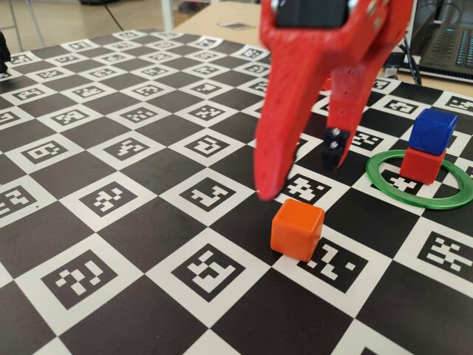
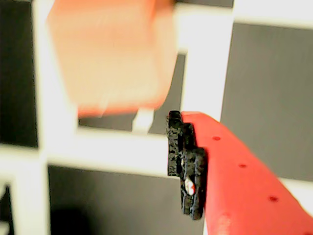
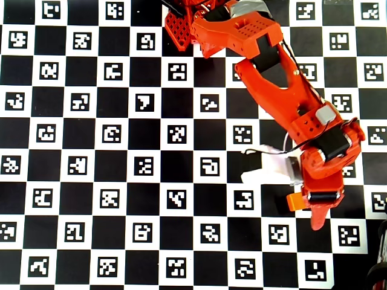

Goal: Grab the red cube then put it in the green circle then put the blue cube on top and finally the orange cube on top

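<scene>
The orange cube (image 1: 297,229) sits on the checkered mat, apart from the others. It shows blurred at the top of the wrist view (image 2: 112,54) and peeks out beside the arm in the overhead view (image 3: 294,201). My red gripper (image 1: 300,174) hangs open just above and behind it, its jaws spread wide and empty. One black-padded fingertip (image 2: 188,161) shows in the wrist view, below and right of the cube. At the right, the blue cube (image 1: 432,131) stands stacked on the red cube (image 1: 423,164) inside the green circle (image 1: 384,185).
The mat (image 1: 111,148) is a black-and-white checkerboard with printed markers. A laptop (image 1: 443,37) stands past its far right edge on a wooden table. In the overhead view the red arm (image 3: 272,78) reaches from the top centre to the lower right.
</scene>
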Robot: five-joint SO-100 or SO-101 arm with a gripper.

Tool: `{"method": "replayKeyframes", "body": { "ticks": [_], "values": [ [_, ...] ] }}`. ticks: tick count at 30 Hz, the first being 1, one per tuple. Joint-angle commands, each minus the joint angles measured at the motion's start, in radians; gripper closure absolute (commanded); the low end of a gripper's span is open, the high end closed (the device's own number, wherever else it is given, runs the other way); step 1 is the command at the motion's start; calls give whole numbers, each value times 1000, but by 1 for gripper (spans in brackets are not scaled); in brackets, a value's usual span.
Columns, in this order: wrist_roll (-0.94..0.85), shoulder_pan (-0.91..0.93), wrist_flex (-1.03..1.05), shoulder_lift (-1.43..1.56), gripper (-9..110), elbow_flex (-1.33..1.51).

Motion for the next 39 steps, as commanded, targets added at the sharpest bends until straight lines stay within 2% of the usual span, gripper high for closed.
{"method": "replayKeyframes", "body": {
  "ticks": [1, 19, 39],
  "values": [
    [-14, 11, -5, 12, 62, -78],
    [-55, -6, -37, -67, 62, -132],
    [-186, -18, 15, -150, 63, -267]
  ]
}}
